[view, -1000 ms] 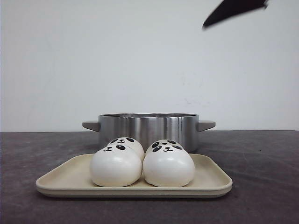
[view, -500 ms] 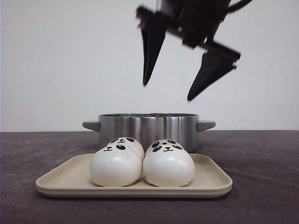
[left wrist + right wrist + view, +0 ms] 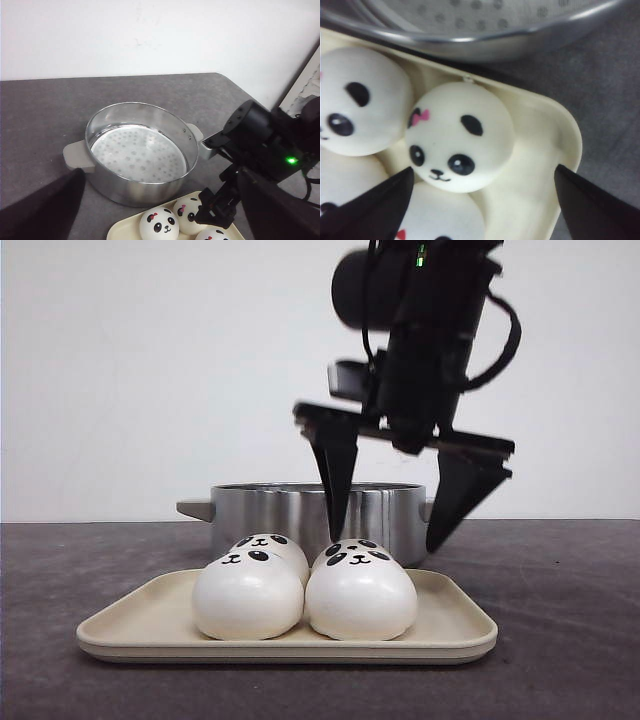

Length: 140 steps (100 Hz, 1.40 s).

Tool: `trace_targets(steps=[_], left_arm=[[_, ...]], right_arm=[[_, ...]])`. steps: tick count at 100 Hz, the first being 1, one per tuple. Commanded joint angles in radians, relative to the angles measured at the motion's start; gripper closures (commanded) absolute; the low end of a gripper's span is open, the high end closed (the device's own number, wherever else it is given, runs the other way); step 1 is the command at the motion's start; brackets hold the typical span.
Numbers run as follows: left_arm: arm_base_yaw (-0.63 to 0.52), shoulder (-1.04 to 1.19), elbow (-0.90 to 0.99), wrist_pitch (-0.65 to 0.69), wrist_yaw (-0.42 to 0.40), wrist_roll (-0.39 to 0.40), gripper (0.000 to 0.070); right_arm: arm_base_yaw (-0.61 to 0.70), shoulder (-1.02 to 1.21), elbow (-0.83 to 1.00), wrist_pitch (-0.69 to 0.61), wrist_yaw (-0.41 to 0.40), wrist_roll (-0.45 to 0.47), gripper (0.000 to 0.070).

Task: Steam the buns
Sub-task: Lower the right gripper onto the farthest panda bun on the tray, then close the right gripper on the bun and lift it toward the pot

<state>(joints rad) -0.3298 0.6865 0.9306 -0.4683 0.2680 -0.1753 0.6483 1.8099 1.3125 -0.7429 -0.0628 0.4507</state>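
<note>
Right gripper (image 3: 390,535) hung with jaws spread wide over a glossy white panda-faced bun (image 3: 459,136); probably light, soft and slippery, best pinched across its widest sides.

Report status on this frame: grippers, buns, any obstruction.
Right gripper open, straddling the back-right bun. Left gripper open, off to the side, holding nothing. Four buns on the tray; steamer pot empty. Nothing in the way.

The right gripper (image 3: 390,537) hangs from the black right arm (image 3: 430,330), pointing down toward 6 o'clock. Its two fingers (image 3: 337,490) are spread wide apart. The left gripper (image 3: 160,210) shows only dark, blurry, widely spread fingertips (image 3: 45,210).
</note>
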Motion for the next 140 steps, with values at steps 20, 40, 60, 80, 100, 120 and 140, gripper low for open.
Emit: trace_targets(steps=[20,40,60,80,100,120,140], left_arm=[[-0.005,0.005,0.019,0.011,0.002,-0.001,0.0104],[-0.005,0.006,0.019,0.011,0.002,0.000,0.0104],[-0.005,0.006,0.019,0.011,0.002,0.002,0.0104],[-0.005,0.007,0.019,0.011,0.001,0.002,0.0104],[-0.005,0.007,0.019,-0.008,-0.009,0.003,0.0104],[-0.005,0.008,0.019,-0.031,-0.010,0.006,0.0104],[-0.005,0.008,0.019,-0.034,-0.010,0.006,0.0104]], right_arm=[[0.010,0.045,0.021,0.053,-0.026,-0.008,0.0149],[0.010,0.061,0.021,0.086,-0.015,-0.009,0.0176],[0.008,0.080,0.021,0.114,-0.015,-0.010,0.0211],[0.010,0.113,0.021,0.113,-0.018,-0.013,0.0231],[0.010,0.126,0.021,0.111,-0.014,-0.013,0.0272],[0.010,0.126,0.021,0.108,-0.007,-0.021,0.0487],[0.010,0.121,0.025,0.107,0.040,-0.031,0.0700]])
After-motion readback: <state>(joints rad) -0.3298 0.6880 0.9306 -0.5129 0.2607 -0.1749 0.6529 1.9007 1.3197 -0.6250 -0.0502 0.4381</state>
